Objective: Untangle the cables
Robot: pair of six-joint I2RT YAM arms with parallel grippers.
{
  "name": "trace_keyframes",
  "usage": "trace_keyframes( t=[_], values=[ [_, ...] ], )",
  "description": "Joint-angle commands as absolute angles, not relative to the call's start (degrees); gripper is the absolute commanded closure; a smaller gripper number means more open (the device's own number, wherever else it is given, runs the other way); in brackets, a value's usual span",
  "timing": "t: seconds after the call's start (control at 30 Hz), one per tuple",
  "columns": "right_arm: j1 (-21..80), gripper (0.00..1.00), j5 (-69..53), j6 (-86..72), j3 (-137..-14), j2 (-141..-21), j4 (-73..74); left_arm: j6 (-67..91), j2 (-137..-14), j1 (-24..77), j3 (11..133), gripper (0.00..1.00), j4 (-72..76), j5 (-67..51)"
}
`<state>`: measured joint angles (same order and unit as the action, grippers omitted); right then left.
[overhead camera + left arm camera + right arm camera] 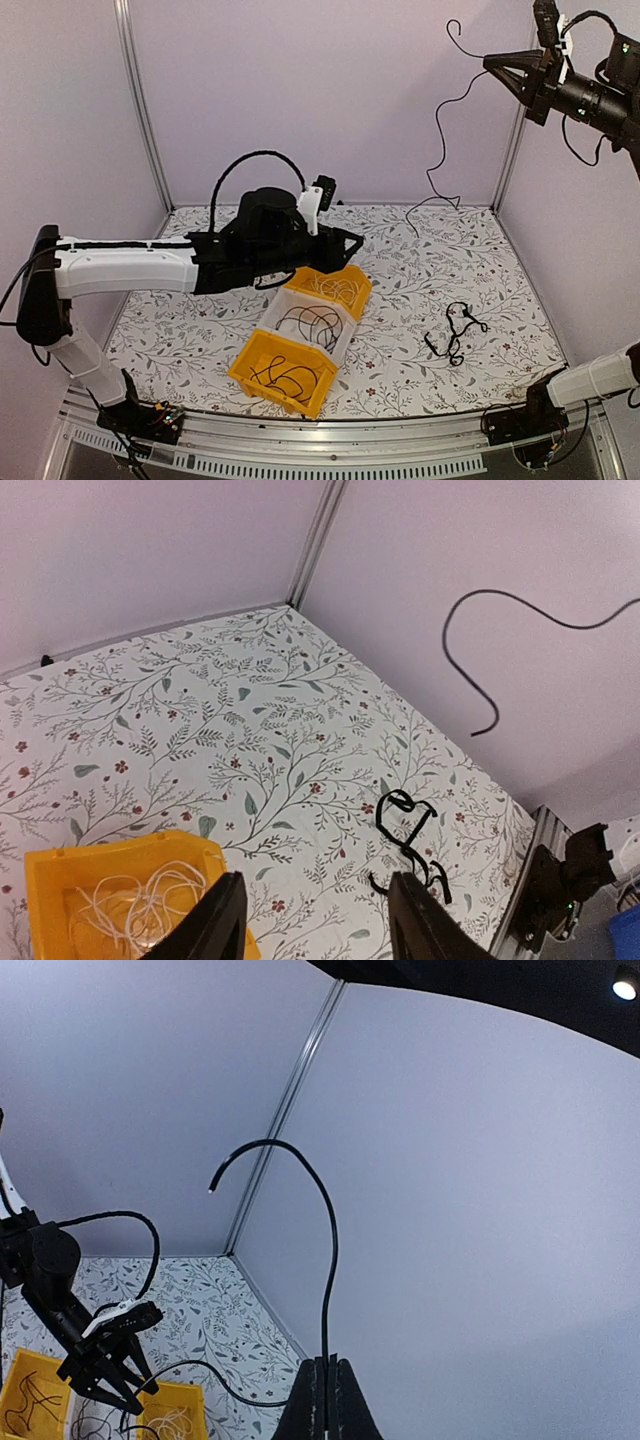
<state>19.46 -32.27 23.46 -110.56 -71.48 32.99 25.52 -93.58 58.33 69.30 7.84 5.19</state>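
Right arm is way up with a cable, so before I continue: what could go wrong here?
The right hand pinches the black cable high up; if it slips, the cable could drop onto the black tangle on the table. The open left hand hovers near the yellow bin of white cables and might snag them.

Floral-cloth table [180,320] carries three bins [272,316] (yellow, white, yellow), black cable tangle [455,330] beside.

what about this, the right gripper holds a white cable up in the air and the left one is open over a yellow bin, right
No. The right wrist view shows the cable is black, not white. Otherwise yes: the right gripper holds it up in the air and the left gripper is open over a yellow bin.
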Motion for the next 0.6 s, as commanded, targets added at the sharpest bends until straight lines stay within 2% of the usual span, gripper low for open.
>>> trace_keyframes(
  t=[0.0, 0.23, 0.57],
  values=[
    [24.3, 1.0, -35.6, 21.3, -107.6, -72.6, 33.4, 28.9, -84.8, 58.1, 64.2, 0.48, 4.6, 19.2],
    [33.3, 1.0, -36.5, 20.0, -104.2, -74.6, 33.1, 36.3, -74.5, 57.7, 58.1, 0.47, -7.3, 33.9],
    [49.0, 1.0, -37.0, 21.8, -101.6, -80.8, 31.6, 42.4, -60.6, 56.9, 50.4, 0.46, -15.5, 43.2]
  ],
)
